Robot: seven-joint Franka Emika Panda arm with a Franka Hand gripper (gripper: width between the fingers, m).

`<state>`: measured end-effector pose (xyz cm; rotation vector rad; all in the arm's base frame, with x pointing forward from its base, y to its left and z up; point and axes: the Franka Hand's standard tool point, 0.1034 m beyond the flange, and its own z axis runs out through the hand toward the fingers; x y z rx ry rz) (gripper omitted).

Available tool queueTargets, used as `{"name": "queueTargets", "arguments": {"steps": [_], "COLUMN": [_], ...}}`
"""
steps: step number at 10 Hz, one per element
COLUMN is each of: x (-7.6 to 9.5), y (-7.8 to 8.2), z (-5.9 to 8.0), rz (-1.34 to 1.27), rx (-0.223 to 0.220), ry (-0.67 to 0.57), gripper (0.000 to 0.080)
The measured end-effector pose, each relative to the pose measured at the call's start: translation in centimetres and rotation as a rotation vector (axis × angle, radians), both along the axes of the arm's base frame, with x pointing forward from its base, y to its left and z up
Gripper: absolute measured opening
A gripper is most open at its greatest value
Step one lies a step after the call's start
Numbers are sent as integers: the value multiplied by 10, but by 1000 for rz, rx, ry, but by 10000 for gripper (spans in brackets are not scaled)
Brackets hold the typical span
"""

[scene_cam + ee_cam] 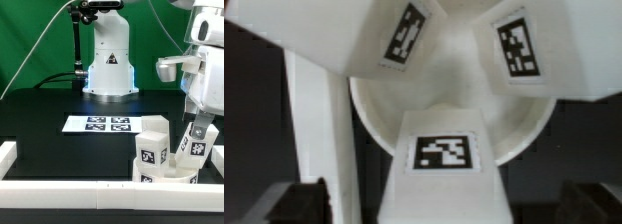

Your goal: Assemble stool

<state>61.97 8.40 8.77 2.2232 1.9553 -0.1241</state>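
The round white seat [165, 176] lies upside down against the front rail at the exterior view's right. Two tagged legs [153, 142] stand upright on it. A third leg [194, 148] leans slightly, its foot at the seat. My gripper [200, 127] hangs right over that third leg. In the wrist view the seat [452, 105] fills the middle, two legs [406, 35] [519, 45] rise beyond it, and the third leg [443, 165] lies between my fingers [295, 203]. My gripper [441, 205] is open, with a dark gap on each side of the leg.
The marker board [96, 124] lies mid-table before the robot base [108, 60]. White border rails run along the front [60, 186] and the exterior view's left [8, 152]. A rail [322, 120] passes close beside the seat in the wrist view.
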Motion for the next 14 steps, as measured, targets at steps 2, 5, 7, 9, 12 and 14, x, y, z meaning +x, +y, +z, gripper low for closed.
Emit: {"name": "queueTargets", "arguments": {"steps": [2, 5, 7, 9, 12, 14], "x": [0, 1, 1, 0, -6, -7], "y": [0, -5, -6, -8, -15, -17], "z": [0, -1, -1, -1, -1, -1], "rz": [-2, -4, -54, -179, -573, -763], "rx": [0, -1, 2, 6, 4, 12], "ry": [0, 2, -7, -26, -61, -81], "gripper": [407, 334, 334, 334, 334, 334]}}
